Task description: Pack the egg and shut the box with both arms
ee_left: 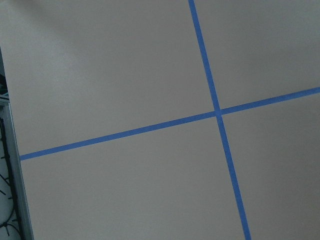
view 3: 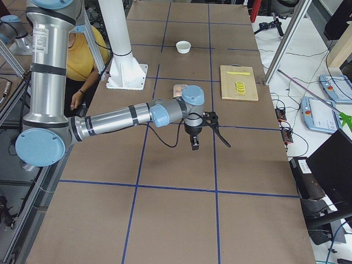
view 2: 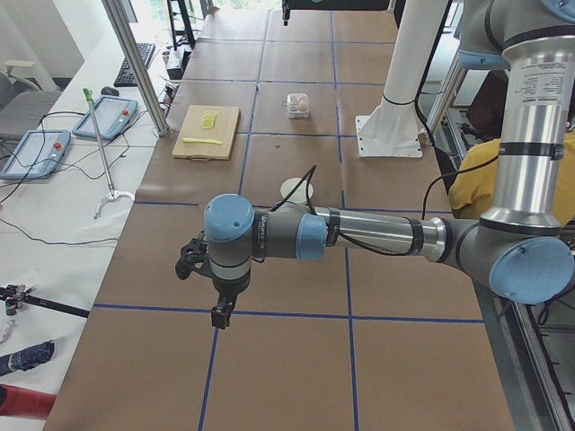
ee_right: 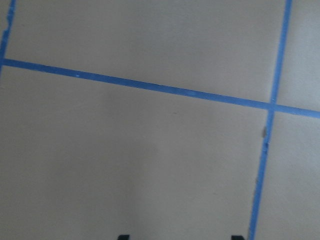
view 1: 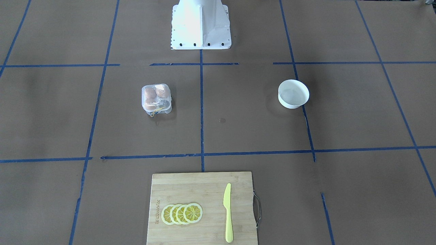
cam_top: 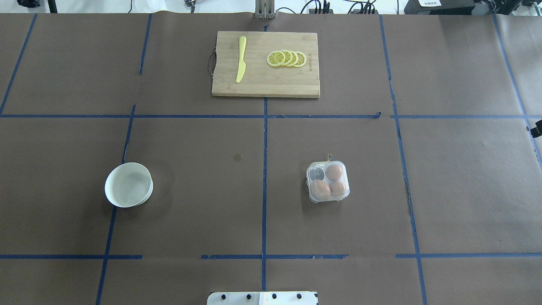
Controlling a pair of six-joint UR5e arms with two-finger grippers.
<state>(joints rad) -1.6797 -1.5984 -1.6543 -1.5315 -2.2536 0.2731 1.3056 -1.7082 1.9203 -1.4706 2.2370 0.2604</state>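
Observation:
The clear box (cam_top: 328,181) stands on the table right of centre with its lid down over the cells; it also shows in the front view (view 1: 156,98). Three brown eggs (cam_top: 320,189) lie inside it, and one cell looks dark. No loose egg shows. My left gripper (view 2: 189,262) hangs over bare table far from the box, and I cannot tell whether it is open. My right gripper (view 3: 215,125) hangs over bare table beyond the box. Its two fingertips (ee_right: 122,237) stand wide apart with nothing between them.
An empty white bowl (cam_top: 128,185) stands on the left half. A wooden cutting board (cam_top: 266,87) at the far edge bears a yellow knife (cam_top: 241,64) and lemon slices (cam_top: 287,59). The white pedestal (view 1: 201,25) stands at the robot's side.

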